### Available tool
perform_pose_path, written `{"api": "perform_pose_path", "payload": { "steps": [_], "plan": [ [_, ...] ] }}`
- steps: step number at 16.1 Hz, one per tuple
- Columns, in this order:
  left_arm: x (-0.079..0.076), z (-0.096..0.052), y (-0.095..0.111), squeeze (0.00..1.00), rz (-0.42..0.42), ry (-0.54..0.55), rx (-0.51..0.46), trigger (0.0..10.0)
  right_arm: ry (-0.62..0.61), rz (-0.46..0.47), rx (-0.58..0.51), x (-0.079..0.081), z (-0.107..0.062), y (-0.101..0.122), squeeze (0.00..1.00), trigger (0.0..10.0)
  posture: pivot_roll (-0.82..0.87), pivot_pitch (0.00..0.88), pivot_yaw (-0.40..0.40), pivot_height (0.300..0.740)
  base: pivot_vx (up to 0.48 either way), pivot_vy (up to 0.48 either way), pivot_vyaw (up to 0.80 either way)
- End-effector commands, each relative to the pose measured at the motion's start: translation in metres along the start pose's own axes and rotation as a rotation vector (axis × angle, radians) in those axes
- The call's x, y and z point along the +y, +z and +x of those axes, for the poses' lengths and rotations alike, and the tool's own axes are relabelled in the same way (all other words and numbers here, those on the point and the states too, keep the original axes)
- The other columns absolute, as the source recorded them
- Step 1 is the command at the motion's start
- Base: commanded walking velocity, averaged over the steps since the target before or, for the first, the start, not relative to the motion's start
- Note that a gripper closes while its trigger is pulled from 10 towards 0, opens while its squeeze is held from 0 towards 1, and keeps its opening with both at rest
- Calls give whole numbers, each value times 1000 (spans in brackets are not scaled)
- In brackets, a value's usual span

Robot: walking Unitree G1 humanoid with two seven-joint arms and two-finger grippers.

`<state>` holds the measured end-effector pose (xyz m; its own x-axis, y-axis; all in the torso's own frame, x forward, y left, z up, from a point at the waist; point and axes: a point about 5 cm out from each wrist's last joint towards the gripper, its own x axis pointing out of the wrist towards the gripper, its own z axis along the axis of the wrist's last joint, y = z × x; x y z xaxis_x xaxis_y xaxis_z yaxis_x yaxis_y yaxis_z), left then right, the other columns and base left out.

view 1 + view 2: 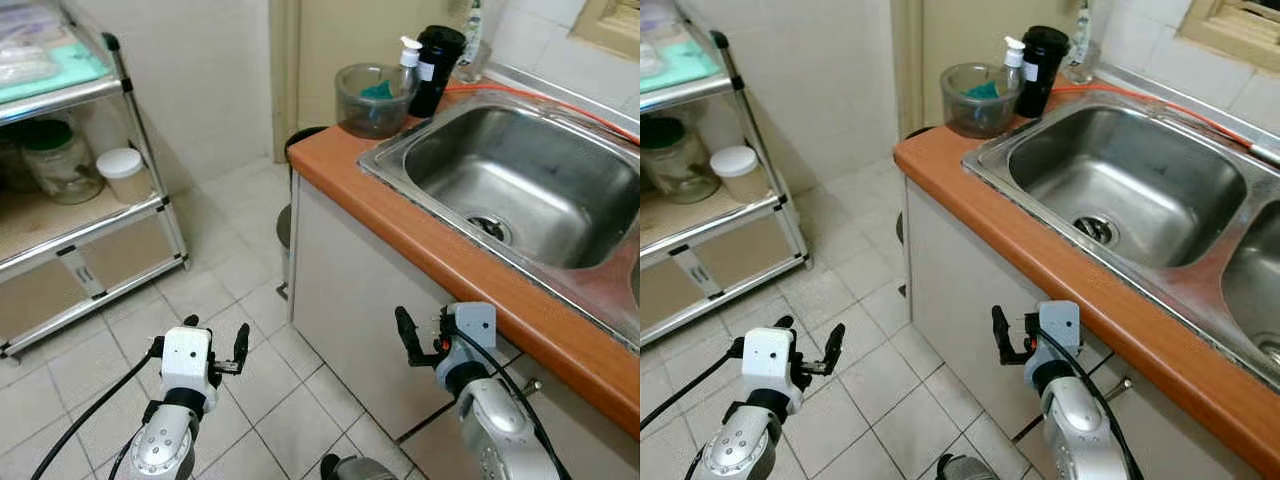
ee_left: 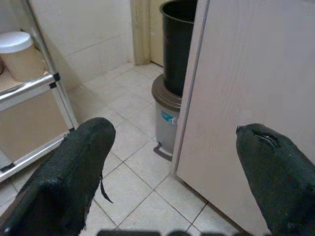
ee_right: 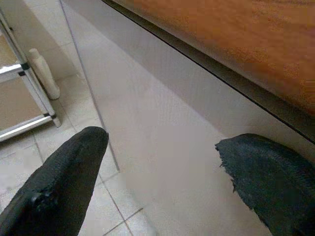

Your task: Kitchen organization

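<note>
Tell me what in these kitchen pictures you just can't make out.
- Black cylindrical bottle: label print too small, head views.
- Clear round bowl: the teal item inside is blurred by the wall, head views.
- Second steel sink basin: cut off by the right edge.
- Black bin beside the cabinet: top cut off in the left wrist view; countertop hides it in head views.
- Glass jar on the metal shelf rack: contents unclear.

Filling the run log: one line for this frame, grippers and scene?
left gripper: open, empty, over floor | right gripper: open, empty, facing cabinet front | sink: empty | bowl, black container: untouched
</note>
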<state>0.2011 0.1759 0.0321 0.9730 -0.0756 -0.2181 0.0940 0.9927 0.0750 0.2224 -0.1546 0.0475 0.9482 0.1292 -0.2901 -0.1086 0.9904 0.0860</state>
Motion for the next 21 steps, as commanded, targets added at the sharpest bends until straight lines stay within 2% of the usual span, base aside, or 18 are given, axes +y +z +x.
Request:
{"api": "perform_pose_path", "payload": {
  "steps": [1,4,10,15,18,21],
  "plan": [
    [-2,1,2,0,-4,-13,-1,10000,-29,-12,-17,-8,0,6,1000,10000,-127,37,-15,740,0,0,-800],
    [-3,2,2,0,5,-22,-4,10000,-24,-1,-4,-8,-1,3,1000,10000,-126,37,-14,740,0,0,-800],
    [-6,1,1,0,10,-33,4,10000,-6,-38,8,-6,-1,4,1000,10000,-127,40,-16,740,0,0,-800],
    [-10,3,4,0,12,-26,-3,10000,-19,-51,13,-17,-1,4,1000,10000,-137,35,-18,740,0,0,-800],
    [-17,11,6,0,6,-72,-8,10000,-9,-119,-16,-25,-3,15,1000,10000,-191,32,17,740,0,0,-800],
    [-20,20,7,0,32,-107,-11,10000,-41,-129,-26,-35,-10,17,1000,10000,-211,0,32,740,0,0,-800]
  ]
}}
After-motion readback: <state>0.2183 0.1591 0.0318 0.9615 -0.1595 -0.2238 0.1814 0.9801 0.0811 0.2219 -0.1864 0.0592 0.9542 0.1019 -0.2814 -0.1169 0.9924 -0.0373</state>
